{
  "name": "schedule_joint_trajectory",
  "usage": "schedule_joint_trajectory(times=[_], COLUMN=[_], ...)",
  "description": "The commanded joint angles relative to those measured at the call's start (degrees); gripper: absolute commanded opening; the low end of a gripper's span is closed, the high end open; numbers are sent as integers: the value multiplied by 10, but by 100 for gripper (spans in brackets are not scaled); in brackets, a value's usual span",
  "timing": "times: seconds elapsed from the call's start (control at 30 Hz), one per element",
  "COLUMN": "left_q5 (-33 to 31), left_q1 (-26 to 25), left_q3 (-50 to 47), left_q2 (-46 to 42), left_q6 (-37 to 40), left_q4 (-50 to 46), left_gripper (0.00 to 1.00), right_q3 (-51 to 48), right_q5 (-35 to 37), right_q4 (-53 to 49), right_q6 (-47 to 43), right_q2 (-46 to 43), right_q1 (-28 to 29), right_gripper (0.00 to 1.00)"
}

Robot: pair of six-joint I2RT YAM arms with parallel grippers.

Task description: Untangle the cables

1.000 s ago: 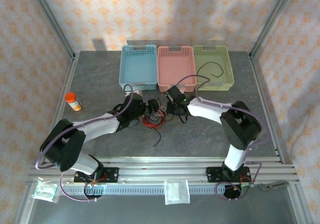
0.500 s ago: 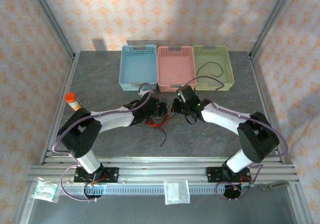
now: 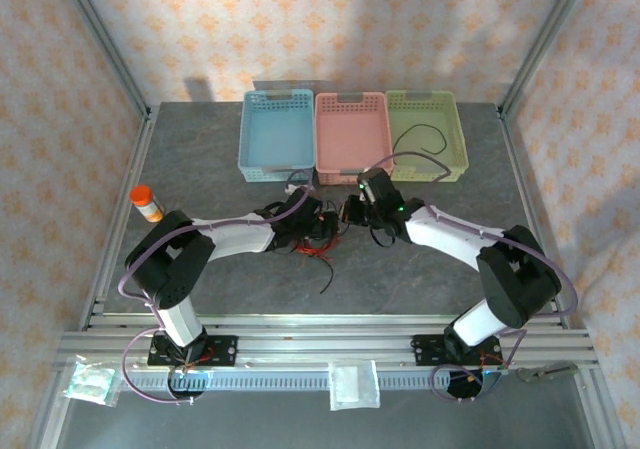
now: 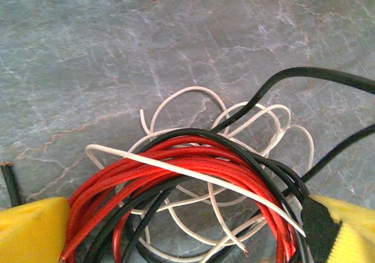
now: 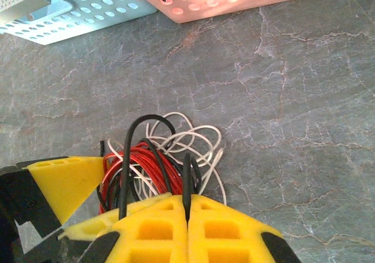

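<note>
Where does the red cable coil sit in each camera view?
Top external: red cable coil mid-table, between the two arms' tips.
Left wrist: the coil lower centre, between the open left pincer's yellow fingers.
Right wrist: the coil lower left, above the shut right pincer pinching a black cable.
Shared landmark: grey marbled table under the coil.

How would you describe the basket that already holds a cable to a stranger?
At the far edge of the grey table stand a blue basket, a pink basket and a green basket in a row. It is the green one at the right end, the only one with a black cable inside.
</note>
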Motion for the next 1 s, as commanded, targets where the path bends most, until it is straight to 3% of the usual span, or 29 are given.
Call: schedule_joint_trajectory(times=[0.0, 0.33, 0.67, 0.97], left_q5=[41, 51, -72, -87], left_q1=[-6, -6, -10, -9], left_q3=[-10, -16, 10, 5], left_q2=[-13, -16, 2, 9], left_q6=[27, 49, 32, 25], left_q4=[29, 38, -47, -60], left_gripper=[99, 99, 99, 99], right_q3=[0, -8, -1, 31], right_q5=[-3, 1, 19, 59], right_q4=[20, 26, 18, -18], right_q6=[5, 6, -13, -95], right_q2=[-13, -21, -63, -118], right_q1=[-3, -3, -4, -4], right_gripper=[0, 0, 0, 0])
